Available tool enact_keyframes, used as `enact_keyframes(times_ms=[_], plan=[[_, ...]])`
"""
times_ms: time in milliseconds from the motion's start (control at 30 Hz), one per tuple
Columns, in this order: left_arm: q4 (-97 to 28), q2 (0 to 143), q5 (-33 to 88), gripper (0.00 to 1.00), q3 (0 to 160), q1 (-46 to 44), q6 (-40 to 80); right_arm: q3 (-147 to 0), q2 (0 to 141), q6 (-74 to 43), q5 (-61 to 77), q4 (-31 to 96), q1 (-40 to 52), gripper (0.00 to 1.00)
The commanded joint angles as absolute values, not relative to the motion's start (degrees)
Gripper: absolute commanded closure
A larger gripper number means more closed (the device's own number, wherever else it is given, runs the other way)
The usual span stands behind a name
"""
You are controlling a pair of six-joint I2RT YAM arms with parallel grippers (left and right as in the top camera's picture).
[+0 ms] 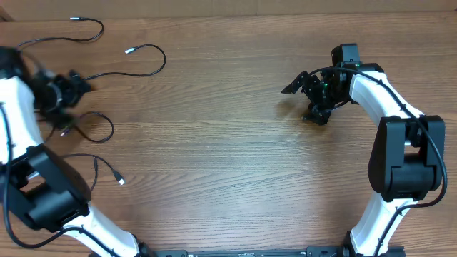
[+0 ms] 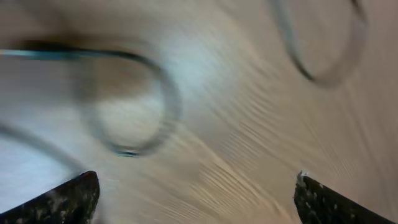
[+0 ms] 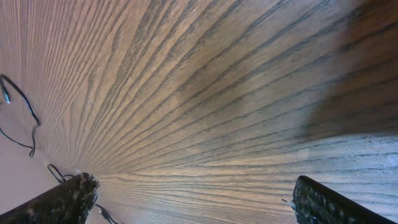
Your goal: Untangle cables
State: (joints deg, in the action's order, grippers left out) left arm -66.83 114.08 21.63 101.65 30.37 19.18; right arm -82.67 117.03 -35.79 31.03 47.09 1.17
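Several thin black cables lie as loose strands at the table's left. One cable point(image 1: 91, 27) curls at the far left. A second cable point(image 1: 153, 66) with a silver tip arcs beside it. A third cable point(image 1: 100, 128) loops below my left gripper point(image 1: 75, 84), and a fourth cable point(image 1: 107, 168) ends in a silver plug. The left wrist view is blurred: its gripper point(image 2: 196, 193) is open over bare wood, with a cable loop point(image 2: 163, 106) ahead. My right gripper point(image 1: 303, 101) hovers far right, open and empty point(image 3: 196, 193), with cables point(image 3: 25, 109) far off at the view's left edge.
The wooden table point(image 1: 228, 157) stretches between the two arms. Both arm bases stand at the near edge, the left base point(image 1: 50, 196) close to the fourth cable. Thicker arm wiring runs along the right arm point(image 1: 403, 114).
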Motion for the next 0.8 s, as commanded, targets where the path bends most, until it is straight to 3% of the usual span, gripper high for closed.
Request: enact_keyframes(times_ms=[0,233,633,767], plan=[[-66.7,110.7,31.9,0.00,102.9,19.9,10.6,-83.6,115.3,-35.6,30.5,46.7,1.1,0.00],[-65.4,102.1,16.6,0.00,103.0,0.7,10.7,-83.6,115.3,-35.6,30.5,46.7,1.1,0.00],[-66.2,73.6,16.0,0.00,103.0,-3.6,10.2,-83.6,115.3,-35.6,30.5,46.7,1.1,0.00],[-67.6,68.6,15.9,0.00,103.0,-3.6,10.2,-83.7,115.3,-35.2,41.8,50.1,0.8,0.00]])
